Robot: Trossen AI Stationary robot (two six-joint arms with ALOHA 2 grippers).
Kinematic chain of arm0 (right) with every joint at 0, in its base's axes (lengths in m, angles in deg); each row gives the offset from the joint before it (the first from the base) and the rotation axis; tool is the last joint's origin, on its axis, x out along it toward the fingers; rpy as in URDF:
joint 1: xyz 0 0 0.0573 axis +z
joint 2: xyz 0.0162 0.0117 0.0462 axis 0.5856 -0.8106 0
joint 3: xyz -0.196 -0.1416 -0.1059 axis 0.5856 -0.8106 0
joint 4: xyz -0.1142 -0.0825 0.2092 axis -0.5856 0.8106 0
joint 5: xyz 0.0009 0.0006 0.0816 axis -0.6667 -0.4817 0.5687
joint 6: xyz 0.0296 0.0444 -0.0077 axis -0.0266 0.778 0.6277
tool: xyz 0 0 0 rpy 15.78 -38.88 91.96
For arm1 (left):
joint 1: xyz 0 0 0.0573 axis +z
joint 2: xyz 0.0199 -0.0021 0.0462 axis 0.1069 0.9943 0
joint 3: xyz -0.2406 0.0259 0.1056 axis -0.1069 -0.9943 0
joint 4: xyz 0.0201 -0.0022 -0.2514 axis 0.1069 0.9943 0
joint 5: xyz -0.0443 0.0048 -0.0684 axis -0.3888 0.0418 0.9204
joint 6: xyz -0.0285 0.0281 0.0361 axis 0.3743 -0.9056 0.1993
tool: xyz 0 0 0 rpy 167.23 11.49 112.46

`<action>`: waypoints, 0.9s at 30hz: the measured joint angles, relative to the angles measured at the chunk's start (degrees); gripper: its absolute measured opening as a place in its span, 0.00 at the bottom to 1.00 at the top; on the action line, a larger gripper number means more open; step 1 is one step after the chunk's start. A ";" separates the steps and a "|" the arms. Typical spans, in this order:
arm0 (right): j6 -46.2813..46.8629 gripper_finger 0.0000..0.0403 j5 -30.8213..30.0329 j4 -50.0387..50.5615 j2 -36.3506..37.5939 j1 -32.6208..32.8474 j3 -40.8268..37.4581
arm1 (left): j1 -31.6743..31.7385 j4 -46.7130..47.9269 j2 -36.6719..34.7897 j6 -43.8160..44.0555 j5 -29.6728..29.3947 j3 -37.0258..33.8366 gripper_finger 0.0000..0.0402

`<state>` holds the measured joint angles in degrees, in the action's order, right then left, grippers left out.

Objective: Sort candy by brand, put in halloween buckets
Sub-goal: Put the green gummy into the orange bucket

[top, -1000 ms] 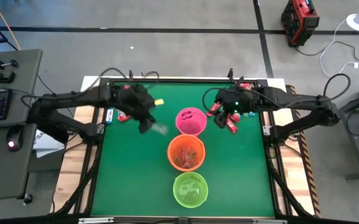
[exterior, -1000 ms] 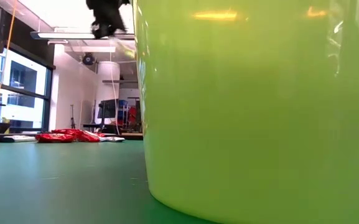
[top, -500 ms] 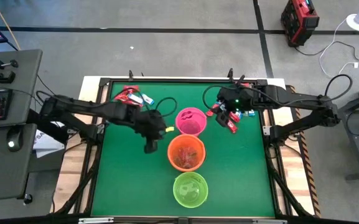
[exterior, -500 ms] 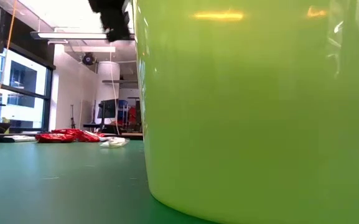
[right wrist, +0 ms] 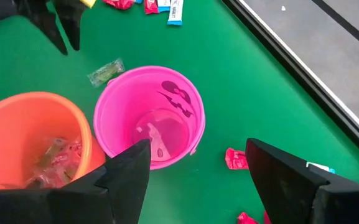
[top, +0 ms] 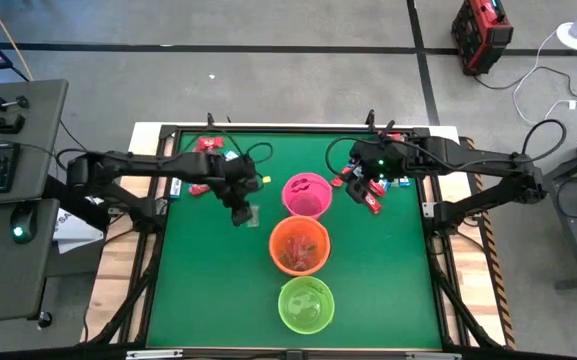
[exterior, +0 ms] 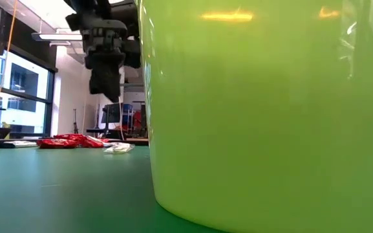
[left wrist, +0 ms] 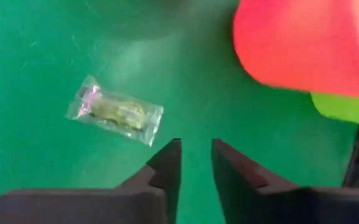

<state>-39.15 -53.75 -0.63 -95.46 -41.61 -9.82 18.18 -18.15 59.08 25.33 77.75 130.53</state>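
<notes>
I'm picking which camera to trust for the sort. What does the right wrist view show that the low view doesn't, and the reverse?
Only the right wrist view: the pink bucket with a wrapper inside, the orange bucket holding candy, a clear-wrapped candy lying on the mat beside the pink one, and the right gripper, open. Only the low view: the lime green bucket filling the frame, and the room behind. Both: the left gripper above the mat and candy at the far edge.
</notes>
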 joint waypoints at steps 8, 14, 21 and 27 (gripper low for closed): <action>1.83 0.64 -0.54 0.71 -0.20 0.00 0.00 | -3.59 -2.57 0.54 20.23 -22.55 -2.71 0.50; 0.88 0.64 -4.61 0.75 -0.63 0.00 0.00 | -5.54 -8.21 2.16 33.67 -27.23 -3.76 0.62; 0.67 0.64 -5.22 0.81 -0.70 -0.37 0.00 | -7.59 -8.14 8.27 42.96 -27.89 -3.81 0.62; -0.69 0.64 -5.20 0.83 -0.72 -0.69 0.00 | -7.95 -12.01 14.42 44.62 -27.89 -3.72 0.62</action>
<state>-39.84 -58.95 0.20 -96.18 -42.30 -9.82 10.23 -30.15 73.50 69.95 49.86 126.81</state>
